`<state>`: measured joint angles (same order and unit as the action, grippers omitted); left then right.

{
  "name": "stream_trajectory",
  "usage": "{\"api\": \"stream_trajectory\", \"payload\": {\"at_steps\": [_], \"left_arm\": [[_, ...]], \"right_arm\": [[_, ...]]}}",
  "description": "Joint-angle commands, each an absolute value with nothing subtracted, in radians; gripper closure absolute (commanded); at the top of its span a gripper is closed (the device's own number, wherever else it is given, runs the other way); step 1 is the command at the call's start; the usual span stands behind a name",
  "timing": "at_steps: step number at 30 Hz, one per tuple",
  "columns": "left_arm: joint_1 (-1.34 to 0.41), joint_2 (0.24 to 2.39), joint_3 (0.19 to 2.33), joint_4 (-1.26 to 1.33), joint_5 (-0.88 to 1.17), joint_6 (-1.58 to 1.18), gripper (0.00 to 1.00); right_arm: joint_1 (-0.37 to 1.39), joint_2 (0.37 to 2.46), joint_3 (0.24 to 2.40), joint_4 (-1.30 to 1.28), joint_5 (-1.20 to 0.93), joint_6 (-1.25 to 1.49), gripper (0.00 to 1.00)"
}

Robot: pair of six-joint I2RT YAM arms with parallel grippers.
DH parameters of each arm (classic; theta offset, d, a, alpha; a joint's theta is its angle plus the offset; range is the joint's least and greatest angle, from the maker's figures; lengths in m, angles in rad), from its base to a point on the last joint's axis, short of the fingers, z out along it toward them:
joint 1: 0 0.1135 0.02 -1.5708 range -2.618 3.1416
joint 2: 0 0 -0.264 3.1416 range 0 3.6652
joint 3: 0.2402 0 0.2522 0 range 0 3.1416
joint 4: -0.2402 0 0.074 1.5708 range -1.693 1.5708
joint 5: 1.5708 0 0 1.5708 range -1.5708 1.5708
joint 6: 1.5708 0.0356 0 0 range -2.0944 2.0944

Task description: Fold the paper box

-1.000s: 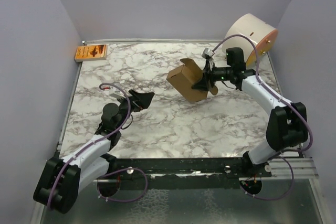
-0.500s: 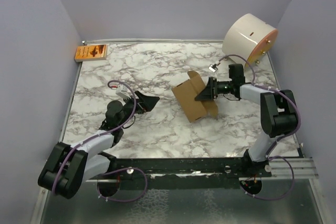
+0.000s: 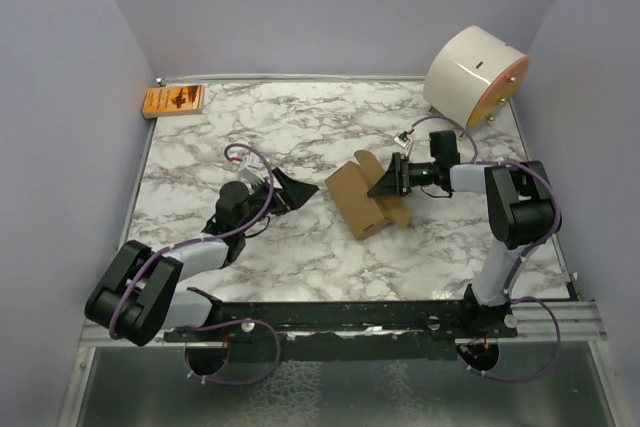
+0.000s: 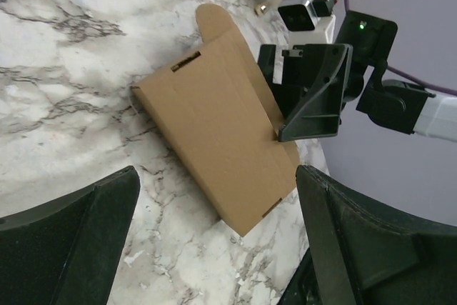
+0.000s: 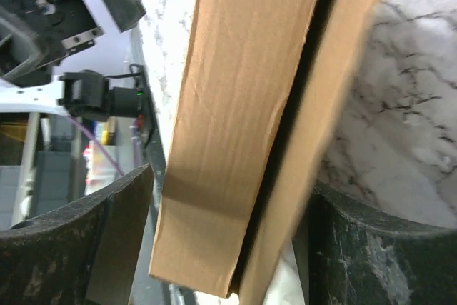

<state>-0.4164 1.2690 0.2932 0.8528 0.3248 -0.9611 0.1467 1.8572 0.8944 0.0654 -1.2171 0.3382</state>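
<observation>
One paper box (image 3: 362,199). My left gripper (image 3: 290,192) hovers at nine o'clock, wide and empty; my right gripper (image 3: 382,184) straddles its three-o'clock edge, grip unclear.

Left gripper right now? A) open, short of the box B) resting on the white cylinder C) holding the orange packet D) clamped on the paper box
A: the left gripper stands wide open with nothing between its jaws; the paper box lies ahead of it, untouched by it.

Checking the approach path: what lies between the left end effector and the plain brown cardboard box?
Only bare marble tabletop separates the left end effector from the plain brown cardboard box; top and left wrist views show it.
</observation>
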Motion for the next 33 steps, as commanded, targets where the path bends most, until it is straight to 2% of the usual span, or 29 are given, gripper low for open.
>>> {"api": "stream_trajectory", "payload": {"at_steps": [1,8,12,21,25,28,30,31,33], "left_arm": [[-0.482,1.322,0.361,0.838,0.337,-0.959,0.07],[-0.523,1.342,0.424,0.721,0.301,-0.916,0.10],[-0.524,1.314,0.432,0.658,0.275,-0.889,0.11],[-0.523,1.242,0.435,0.557,0.220,-0.835,0.11],[-0.521,1.206,0.398,0.598,0.201,-0.835,0.11],[-0.516,1.208,0.373,0.658,0.198,-0.856,0.11],[-0.513,1.231,0.377,0.671,0.210,-0.872,0.11],[-0.512,1.246,0.385,0.670,0.220,-0.880,0.12],[-0.512,1.274,0.411,0.664,0.247,-0.891,0.15]], "right_arm": [[0.146,1.861,0.931,-0.021,-1.101,0.226,0.24],[0.140,1.829,0.988,-0.198,-0.945,0.032,0.18],[0.105,1.781,0.994,-0.253,-0.901,-0.075,0.00],[0.087,1.624,1.016,-0.321,-0.823,-0.294,0.01],[0.087,1.484,0.955,-0.233,-0.785,-0.418,0.01],[0.087,1.390,0.864,-0.062,-0.898,-0.327,0.01],[0.087,1.401,0.882,-0.117,-1.076,-0.408,0.00],[0.088,1.427,0.919,-0.197,-1.143,-0.486,0.05],[0.093,1.489,0.976,-0.288,-1.131,-0.513,0.23]]}}
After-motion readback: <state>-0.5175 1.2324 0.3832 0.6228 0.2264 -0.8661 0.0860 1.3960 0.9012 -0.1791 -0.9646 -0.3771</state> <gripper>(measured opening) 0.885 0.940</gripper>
